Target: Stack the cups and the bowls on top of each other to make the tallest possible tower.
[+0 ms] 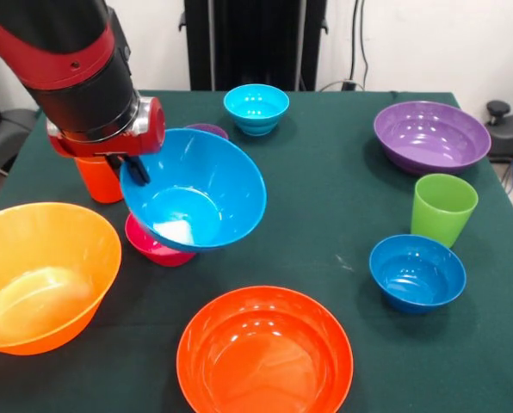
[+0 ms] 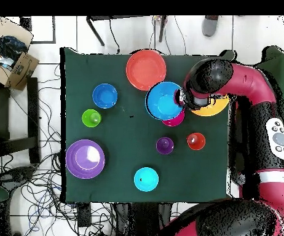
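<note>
Pincer (image 1: 137, 168) grasping sky-blue bowl (image 1: 196, 194) by its rim | bowl tilted, raised over magenta bowl (image 1: 156, 247) | we judge carry toward yellow-orange bowl (image 1: 41, 275), at nine o'clock.

Bowls, seven: large yellow-orange bowl (image 1: 41, 277), large orange-red bowl (image 1: 265, 353), large purple bowl (image 1: 431, 136), large sky-blue bowl (image 1: 196, 191), small magenta bowl (image 1: 153, 249), small dark blue bowl (image 1: 417, 272), small cyan bowl (image 1: 256, 108). Cups, three: orange cup (image 1: 99, 179), lime green cup (image 1: 443, 209), purple cup (image 2: 165, 145). Table, one: green-covered table (image 1: 325, 206). Robot arm, one: red and black arm (image 1: 76, 60).
</note>
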